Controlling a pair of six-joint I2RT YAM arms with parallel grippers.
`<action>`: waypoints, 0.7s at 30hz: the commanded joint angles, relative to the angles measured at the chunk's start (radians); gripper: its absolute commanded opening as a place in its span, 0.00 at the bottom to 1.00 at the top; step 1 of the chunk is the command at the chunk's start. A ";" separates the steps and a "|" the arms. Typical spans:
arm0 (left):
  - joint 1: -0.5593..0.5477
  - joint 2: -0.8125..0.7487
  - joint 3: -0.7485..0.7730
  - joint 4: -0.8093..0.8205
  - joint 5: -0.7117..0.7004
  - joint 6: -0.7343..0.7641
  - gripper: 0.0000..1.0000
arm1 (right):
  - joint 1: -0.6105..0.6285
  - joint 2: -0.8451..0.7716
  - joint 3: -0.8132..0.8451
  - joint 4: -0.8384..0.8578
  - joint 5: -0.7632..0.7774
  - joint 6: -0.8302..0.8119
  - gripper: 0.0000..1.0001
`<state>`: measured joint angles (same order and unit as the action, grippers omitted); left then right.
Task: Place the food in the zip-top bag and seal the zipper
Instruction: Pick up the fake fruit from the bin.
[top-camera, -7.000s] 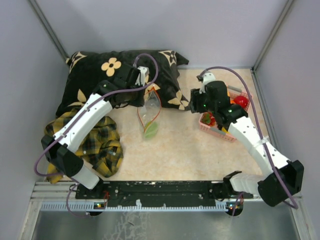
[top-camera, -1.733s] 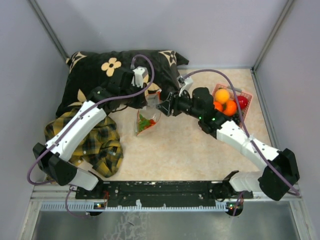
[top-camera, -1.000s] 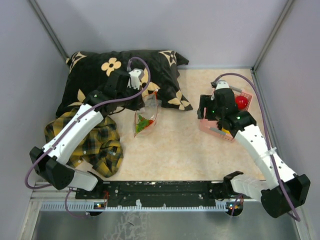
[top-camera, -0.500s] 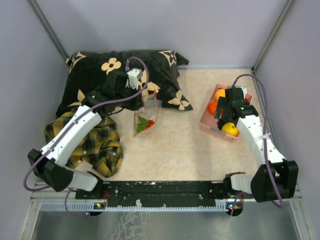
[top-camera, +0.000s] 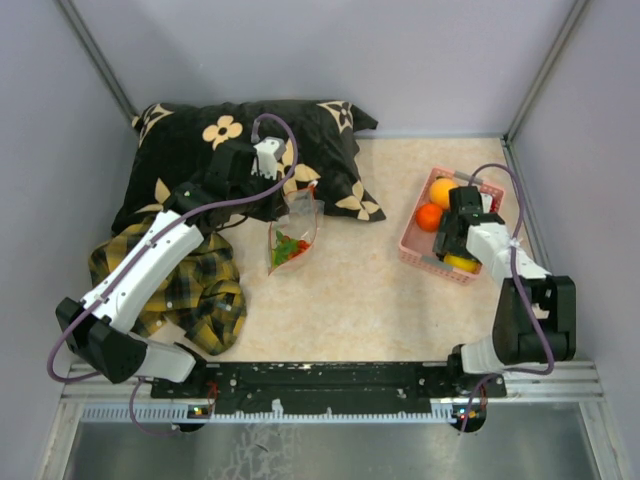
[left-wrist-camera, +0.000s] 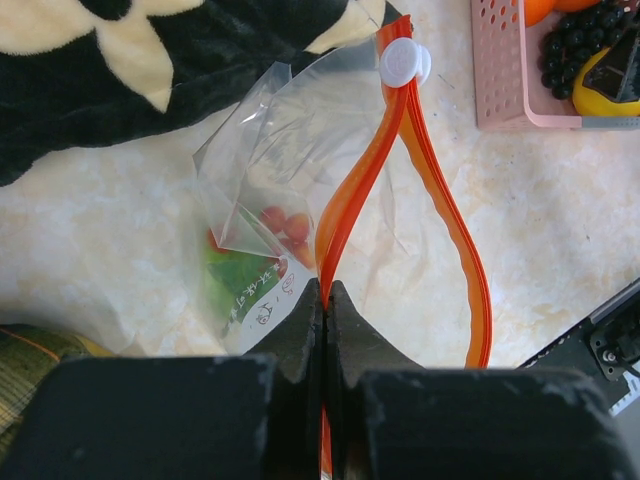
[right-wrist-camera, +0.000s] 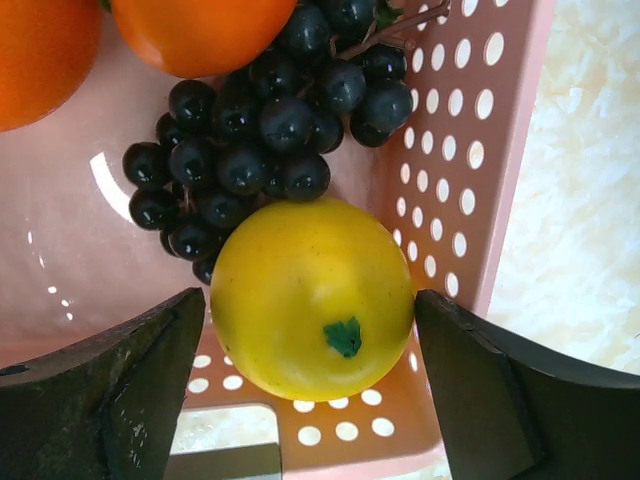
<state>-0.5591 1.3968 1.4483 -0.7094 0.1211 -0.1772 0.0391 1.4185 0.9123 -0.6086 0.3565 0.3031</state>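
Both outstretched: left gripper (left-wrist-camera: 325, 300) is pinching the zipper (left-wrist-camera: 350, 190), right gripper (right-wrist-camera: 310, 312) is hovering nose-down, wide-open astride the lemon (right-wrist-camera: 312, 290), grapes (right-wrist-camera: 250, 140) just beside.

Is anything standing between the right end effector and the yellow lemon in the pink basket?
Nothing visible does. The right end effector hangs open with a finger on either side of the lemon. The grape bunch lies beyond the lemon, outside the gap. The basket wall runs close beside the lemon, near one finger.
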 joint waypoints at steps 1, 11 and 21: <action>0.005 -0.008 -0.009 0.033 0.021 0.019 0.00 | -0.018 0.026 -0.001 0.061 -0.005 -0.004 0.87; 0.005 -0.009 -0.012 0.035 0.030 0.017 0.00 | -0.019 0.074 -0.013 0.088 -0.065 -0.001 0.86; 0.004 -0.008 -0.012 0.037 0.038 0.016 0.00 | -0.019 0.089 -0.038 0.112 -0.111 0.003 0.86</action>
<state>-0.5583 1.3968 1.4425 -0.7010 0.1406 -0.1764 0.0292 1.4860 0.8989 -0.5365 0.2928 0.2985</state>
